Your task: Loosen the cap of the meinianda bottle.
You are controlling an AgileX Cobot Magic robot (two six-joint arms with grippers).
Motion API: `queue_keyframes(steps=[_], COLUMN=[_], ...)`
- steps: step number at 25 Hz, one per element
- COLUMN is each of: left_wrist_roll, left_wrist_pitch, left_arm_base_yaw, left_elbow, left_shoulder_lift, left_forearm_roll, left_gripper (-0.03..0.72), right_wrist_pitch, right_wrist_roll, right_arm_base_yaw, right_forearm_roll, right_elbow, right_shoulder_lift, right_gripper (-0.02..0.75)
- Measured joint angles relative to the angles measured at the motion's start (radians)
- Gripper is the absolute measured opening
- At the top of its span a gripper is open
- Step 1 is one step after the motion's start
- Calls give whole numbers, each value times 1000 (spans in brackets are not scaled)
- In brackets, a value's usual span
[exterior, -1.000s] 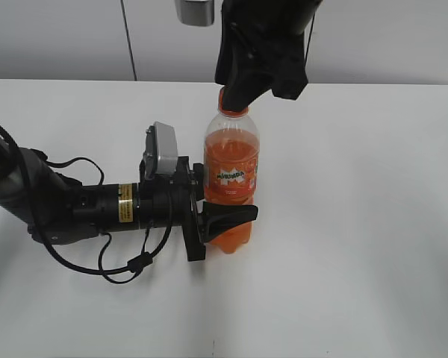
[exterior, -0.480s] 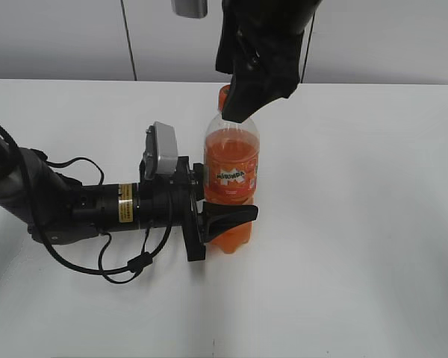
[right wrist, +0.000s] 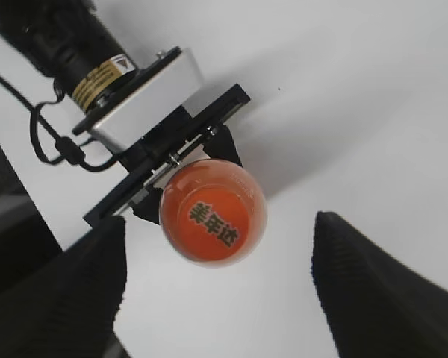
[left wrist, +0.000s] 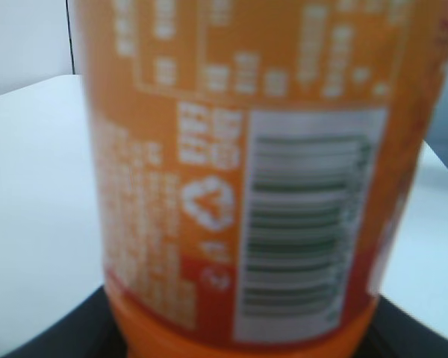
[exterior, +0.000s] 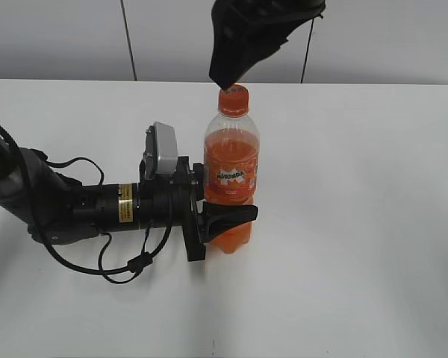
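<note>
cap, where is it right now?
In the exterior view the cap sits on the neck of the meinianda bottle, centre table, just under the open right claw. The left claw holds the bottle's lower body.

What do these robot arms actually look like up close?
Both are black. The left arm is a thick tube with a yellow label, loose black cables looping beside it, and a grey camera box near its end effector. The right end effector has two broad black fingers with ribbed pads.
</note>
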Motion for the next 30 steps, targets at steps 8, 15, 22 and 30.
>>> queue_keyframes(steps=[8, 15, 22, 30], left_wrist_roll=[0, 0, 0, 0], left_wrist_pitch=[0, 0, 0, 0], left_arm_base_yaw=[0, 0, -1, -1], left_elbow=[0, 0, 0, 0], left_shoulder_lift=[0, 0, 0, 0], left_forearm_roll=[0, -2, -2, -2], left_gripper=[383, 383, 383, 383], right_wrist_pitch=[0, 0, 0, 0], right_wrist_roll=[512, 654, 682, 687], right_arm_base_yaw=[0, 0, 0, 0], right_forearm_roll=[-30, -13, -15, -25], right_elbow=[0, 0, 0, 0], right_shoulder_lift=[-2, -3, -3, 26], right_gripper=[577, 577, 577, 577])
